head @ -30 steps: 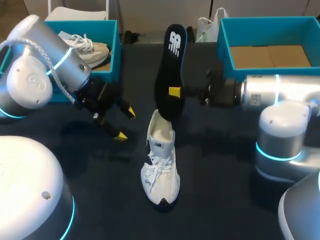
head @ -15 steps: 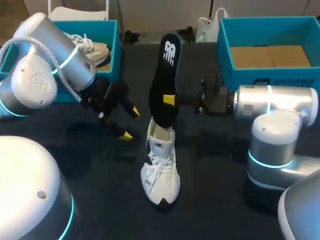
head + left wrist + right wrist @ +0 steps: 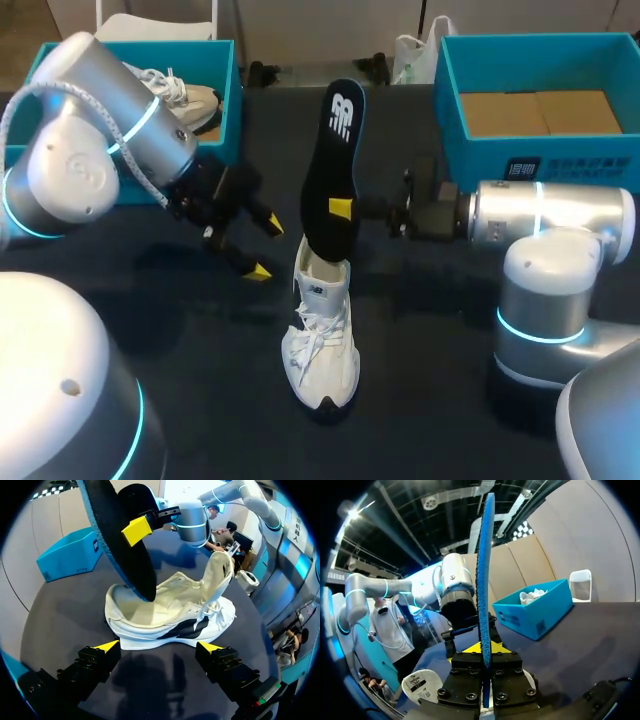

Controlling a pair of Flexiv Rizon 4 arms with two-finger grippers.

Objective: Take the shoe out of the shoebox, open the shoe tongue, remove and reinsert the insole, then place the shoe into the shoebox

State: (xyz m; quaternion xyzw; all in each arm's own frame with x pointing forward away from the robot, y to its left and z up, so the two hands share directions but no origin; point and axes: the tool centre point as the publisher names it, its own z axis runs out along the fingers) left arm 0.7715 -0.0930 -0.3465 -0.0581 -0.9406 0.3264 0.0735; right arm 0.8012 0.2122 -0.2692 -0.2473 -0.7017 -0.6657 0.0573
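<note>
My right tool (image 3: 341, 209) pinches the insole (image 3: 338, 140) upright, its tip in the shoe (image 3: 322, 340); my left tool (image 3: 265, 248) hangs wide open, empty.

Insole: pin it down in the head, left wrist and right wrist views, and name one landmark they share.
Head view: insole upright at centre, lower end in the white shoe.
Left wrist view: insole ahead of the left tool, standing in the shoe's heel opening.
Right wrist view: insole edge-on, rising from its own tool.
Shared landmark: the right tool clamping the insole.
</note>
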